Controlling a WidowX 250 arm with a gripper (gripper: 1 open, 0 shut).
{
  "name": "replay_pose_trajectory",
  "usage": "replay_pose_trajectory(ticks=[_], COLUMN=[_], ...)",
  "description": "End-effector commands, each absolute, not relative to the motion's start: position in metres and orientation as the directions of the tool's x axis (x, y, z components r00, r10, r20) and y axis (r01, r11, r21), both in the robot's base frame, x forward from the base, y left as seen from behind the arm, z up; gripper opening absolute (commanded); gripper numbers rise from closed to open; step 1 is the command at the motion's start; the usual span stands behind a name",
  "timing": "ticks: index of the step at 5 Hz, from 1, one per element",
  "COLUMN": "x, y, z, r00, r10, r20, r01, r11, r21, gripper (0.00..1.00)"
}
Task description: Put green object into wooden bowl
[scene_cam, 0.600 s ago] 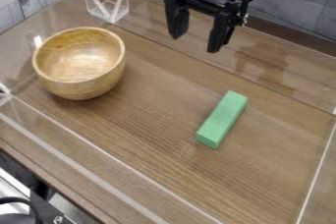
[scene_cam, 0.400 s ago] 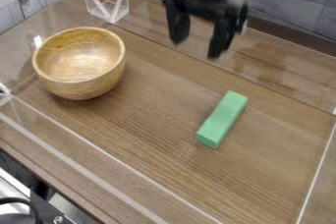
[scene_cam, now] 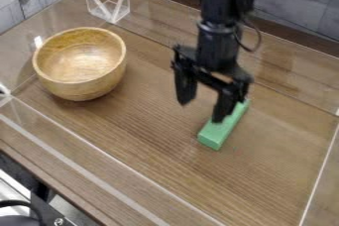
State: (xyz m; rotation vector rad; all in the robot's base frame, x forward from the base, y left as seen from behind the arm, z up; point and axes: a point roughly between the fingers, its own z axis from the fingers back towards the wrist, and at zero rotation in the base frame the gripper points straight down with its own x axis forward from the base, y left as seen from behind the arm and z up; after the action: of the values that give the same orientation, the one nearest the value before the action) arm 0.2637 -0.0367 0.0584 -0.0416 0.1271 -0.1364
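The green object (scene_cam: 220,129), a small bright green bar, lies flat on the wooden table at the right of centre. My gripper (scene_cam: 207,95) hangs pointing down just above its far end, open, with nothing between its black fingers (scene_cam: 228,100). The fingers cover the bar's upper end. The wooden bowl (scene_cam: 79,62), round and light tan, stands empty at the left, well apart from the gripper and the bar.
A low clear plastic wall (scene_cam: 159,192) runs round the table's front and sides. A clear plastic bracket (scene_cam: 107,7) stands at the back left behind the bowl.
The gripper has come down and forward from the back of the table to just over the green object. Its jaws stayed open. Bowl and bar have not moved.
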Motion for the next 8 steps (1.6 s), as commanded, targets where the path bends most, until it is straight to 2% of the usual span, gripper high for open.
replay_pose_trajectory(ticks=[1,3,5,7,8], x=[0.266,0.253,0.259,0.270,0.264], y=[-0.045,-0.051,-0.031,-0.027,-0.040], z=[0.066,0.067,0.059,0.059,0.061], r00=[0.989,0.988,0.990,0.993,0.993], r10=[-0.147,-0.146,-0.122,-0.086,-0.084], r20=[-0.017,0.043,0.070,0.081,0.083], r01=[0.146,0.149,0.128,0.094,0.092], r11=[0.987,0.985,0.987,0.991,0.991], r21=[-0.063,-0.090,-0.098,-0.099,-0.099], gripper=[1.00,1.00,1.00,1.00,1.00])
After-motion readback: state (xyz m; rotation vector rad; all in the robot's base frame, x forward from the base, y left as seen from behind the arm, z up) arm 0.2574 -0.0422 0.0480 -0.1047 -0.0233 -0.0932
